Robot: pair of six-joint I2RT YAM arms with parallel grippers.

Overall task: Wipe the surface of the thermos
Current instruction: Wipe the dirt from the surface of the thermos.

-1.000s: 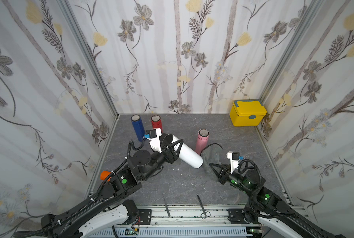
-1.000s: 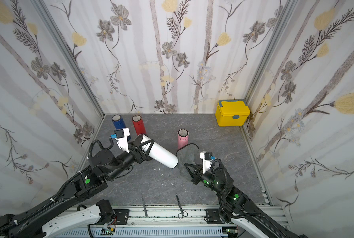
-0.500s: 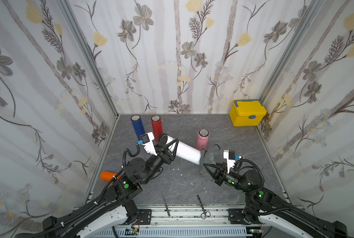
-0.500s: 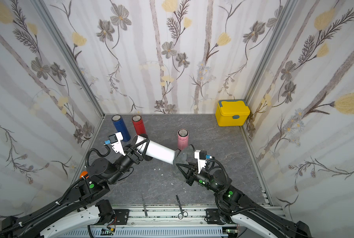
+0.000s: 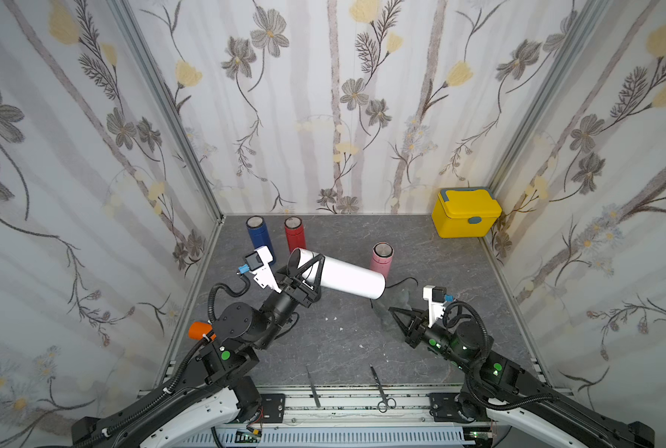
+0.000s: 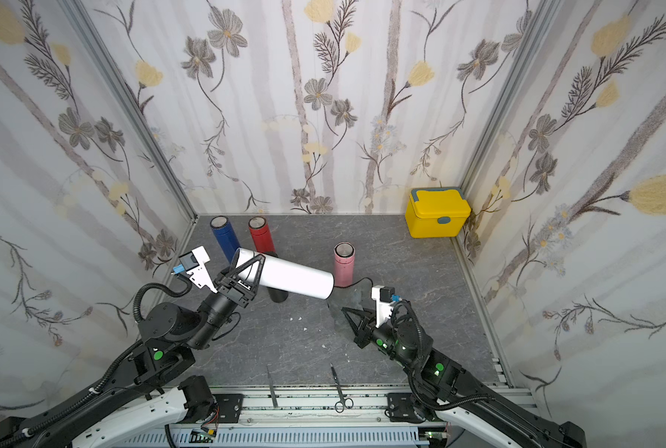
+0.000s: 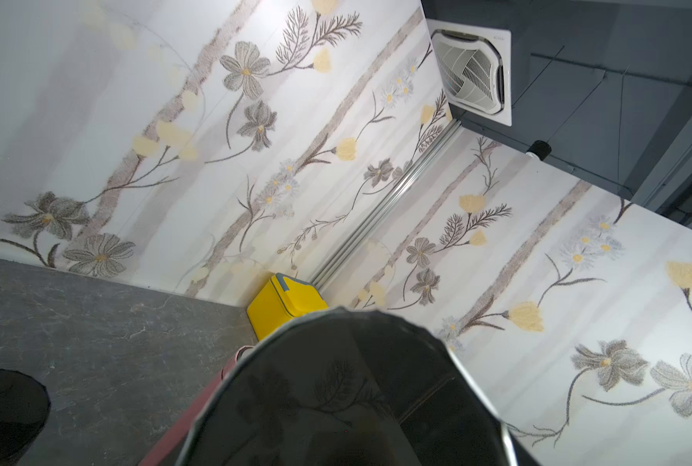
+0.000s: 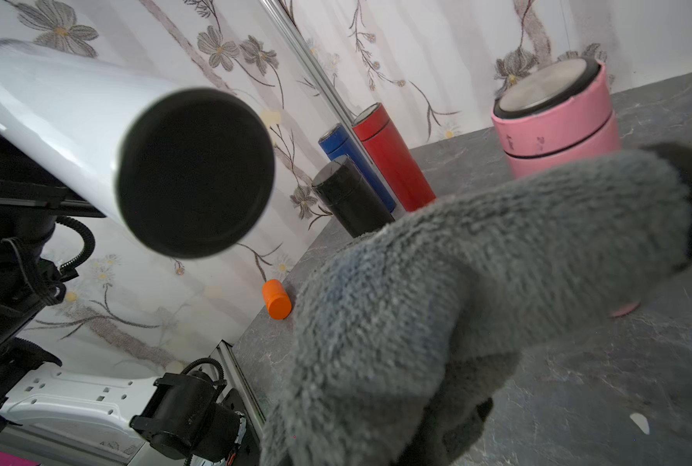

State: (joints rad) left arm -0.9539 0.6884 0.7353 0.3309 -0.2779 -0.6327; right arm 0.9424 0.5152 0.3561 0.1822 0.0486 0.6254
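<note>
Left gripper (image 5: 307, 265) is clamping the white thermos (image 5: 350, 277); right gripper (image 5: 395, 311) is pinching grey cloth (image 8: 457, 302), which is hiding its jaws.

Yellow lidded box (image 5: 466, 213) in far right corner of bench. Blue flask (image 5: 259, 236) and red flask (image 5: 294, 234) upright, side by side near far left corner. Black flask (image 6: 277, 294) upright just in front of them. Pink flask (image 5: 381, 260) upright mid-bench, apart. Small orange cylinder (image 8: 277, 299) by left edge. Scissors (image 5: 381, 391) and thin metal tool (image 5: 312, 384) at front edge.
</note>
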